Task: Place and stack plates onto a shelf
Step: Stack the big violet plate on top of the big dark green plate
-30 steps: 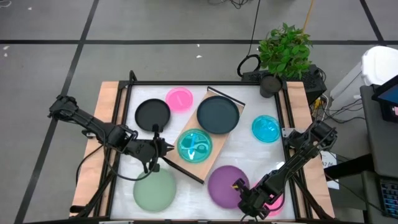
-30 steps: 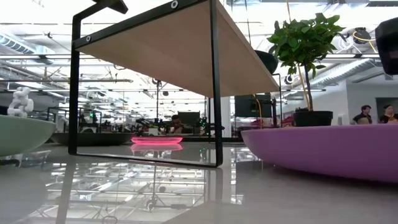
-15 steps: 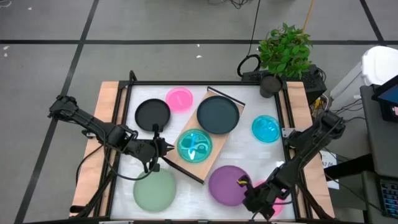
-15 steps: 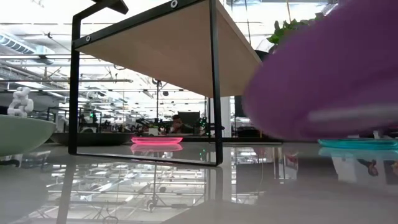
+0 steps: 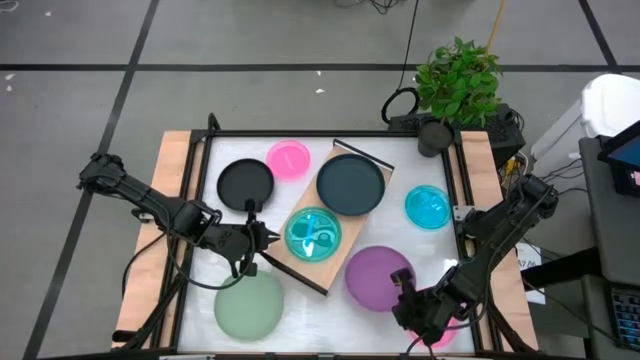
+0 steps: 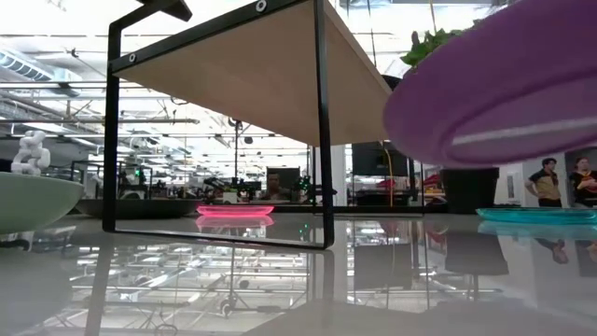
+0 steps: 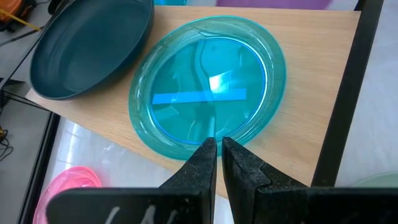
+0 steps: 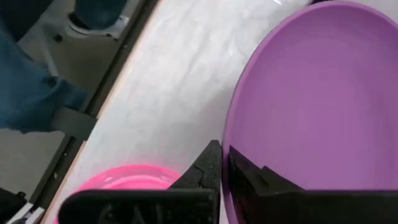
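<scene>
The purple plate [image 5: 378,277] is held off the table beside the shelf [image 5: 352,232], its rim pinched by the right gripper [image 5: 404,296]. It should be kept level and carried clear of the rail. The left gripper [image 5: 268,238], fingers together, waits by the cyan plate [image 5: 313,233].

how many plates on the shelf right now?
2. The dark teal plate sits at the far end of the shelf, and the cyan plate is mid-board, by the left gripper. The purple plate, gripped by the right gripper, is off it.
</scene>
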{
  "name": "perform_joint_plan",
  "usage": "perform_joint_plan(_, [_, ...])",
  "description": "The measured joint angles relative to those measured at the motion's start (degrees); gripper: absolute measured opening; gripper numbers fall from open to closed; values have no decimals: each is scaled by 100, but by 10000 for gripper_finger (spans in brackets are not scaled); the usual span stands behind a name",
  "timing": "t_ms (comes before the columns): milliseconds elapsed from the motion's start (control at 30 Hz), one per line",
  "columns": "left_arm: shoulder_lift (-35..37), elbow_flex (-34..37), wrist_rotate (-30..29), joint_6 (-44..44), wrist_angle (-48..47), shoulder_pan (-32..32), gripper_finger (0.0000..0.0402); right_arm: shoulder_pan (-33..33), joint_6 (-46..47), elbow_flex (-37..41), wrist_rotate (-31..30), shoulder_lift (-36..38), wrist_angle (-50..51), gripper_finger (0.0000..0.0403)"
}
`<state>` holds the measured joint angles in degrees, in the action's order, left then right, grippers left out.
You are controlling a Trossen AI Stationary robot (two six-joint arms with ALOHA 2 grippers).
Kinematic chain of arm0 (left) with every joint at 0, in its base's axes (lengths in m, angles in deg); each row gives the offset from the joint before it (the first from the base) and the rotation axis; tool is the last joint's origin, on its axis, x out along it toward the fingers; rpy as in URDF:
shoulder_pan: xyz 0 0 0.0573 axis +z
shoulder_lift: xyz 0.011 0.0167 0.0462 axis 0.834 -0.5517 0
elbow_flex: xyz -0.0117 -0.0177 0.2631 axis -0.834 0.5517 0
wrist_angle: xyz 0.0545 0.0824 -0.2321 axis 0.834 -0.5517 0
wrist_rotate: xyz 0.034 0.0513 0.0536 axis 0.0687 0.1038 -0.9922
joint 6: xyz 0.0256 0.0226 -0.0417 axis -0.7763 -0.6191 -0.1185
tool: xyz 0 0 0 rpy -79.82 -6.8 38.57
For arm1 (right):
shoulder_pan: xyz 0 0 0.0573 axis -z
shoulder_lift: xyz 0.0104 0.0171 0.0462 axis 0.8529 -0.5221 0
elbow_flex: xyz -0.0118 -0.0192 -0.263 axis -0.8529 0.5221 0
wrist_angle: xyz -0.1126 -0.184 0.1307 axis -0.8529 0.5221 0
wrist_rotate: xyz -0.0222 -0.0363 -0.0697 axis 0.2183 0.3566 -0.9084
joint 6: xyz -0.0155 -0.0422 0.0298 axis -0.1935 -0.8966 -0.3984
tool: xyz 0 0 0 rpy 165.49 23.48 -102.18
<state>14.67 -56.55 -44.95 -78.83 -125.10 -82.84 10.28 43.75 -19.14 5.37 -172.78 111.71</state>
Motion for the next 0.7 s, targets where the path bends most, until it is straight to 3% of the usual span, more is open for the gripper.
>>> perform_joint_plan(400, [0,0,0,-4,-25,0,33,2,1388,-1091,-427,0,1760,0])
perform_joint_plan(700, [0,0,0,-5,-23,0,33,17,1890,-1559,-569,0,2560,0])
